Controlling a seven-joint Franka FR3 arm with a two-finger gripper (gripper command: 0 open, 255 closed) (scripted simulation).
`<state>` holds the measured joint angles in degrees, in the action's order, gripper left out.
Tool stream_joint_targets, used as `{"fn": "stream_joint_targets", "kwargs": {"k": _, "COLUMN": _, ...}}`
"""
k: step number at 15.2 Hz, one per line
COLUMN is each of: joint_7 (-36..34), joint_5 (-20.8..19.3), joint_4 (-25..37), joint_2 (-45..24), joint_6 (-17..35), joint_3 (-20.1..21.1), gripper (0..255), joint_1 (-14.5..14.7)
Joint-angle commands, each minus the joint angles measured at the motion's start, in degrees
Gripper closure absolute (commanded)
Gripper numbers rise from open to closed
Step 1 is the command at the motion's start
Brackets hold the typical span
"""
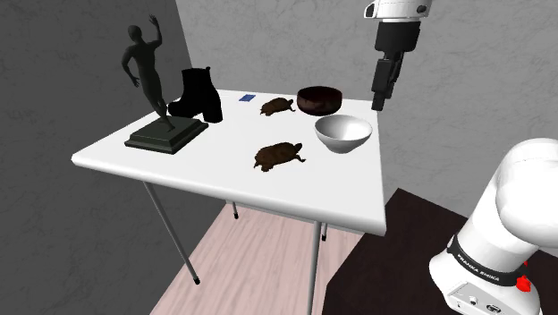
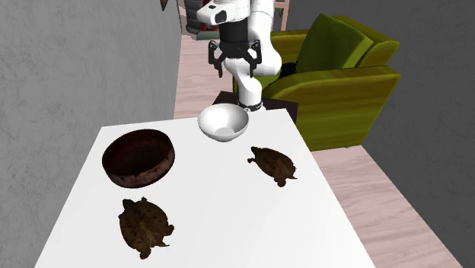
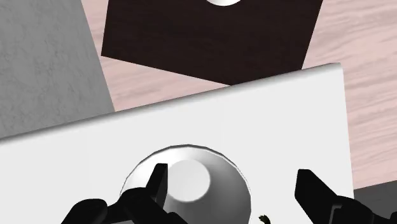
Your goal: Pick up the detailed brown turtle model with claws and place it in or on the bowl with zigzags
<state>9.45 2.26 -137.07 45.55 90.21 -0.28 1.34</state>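
Tool (image 1: 380,100) hangs open over white bowl (image 1: 343,132) near table (image 1: 206,166) edge.

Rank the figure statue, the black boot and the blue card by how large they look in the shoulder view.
1. Dark figure statue on its base
2. Black boot
3. Blue card, by far the smallest

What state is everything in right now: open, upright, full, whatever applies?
Jaws: open, empty.
White bowl: upright, empty.
Dark bowl: upright, empty.
Turtle by white bowl: right side up.
Turtle by dark bowl: right side up.
Boot: upright.
Statue: standing.
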Motion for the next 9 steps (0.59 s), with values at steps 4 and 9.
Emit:
{"fn": "stream_joint_targets", "kwargs": {"k": 4, "joint_7": 7.62, "joint_5": -0.62, "joint_4": -1.82, "joint_2": -3.26, "joint_6": 7.63, "joint_3": -1.32, "gripper": 0, "joint_1": 2.94}}
{"fn": "stream_joint_targets", "kwargs": {"k": 9, "joint_7": 20.25, "joint_5": -0.64, "joint_4": -3.32, "joint_2": -9.78, "joint_6": 19.83, "joint_3": -3.28, "gripper": 0, "joint_1": 8.06}}
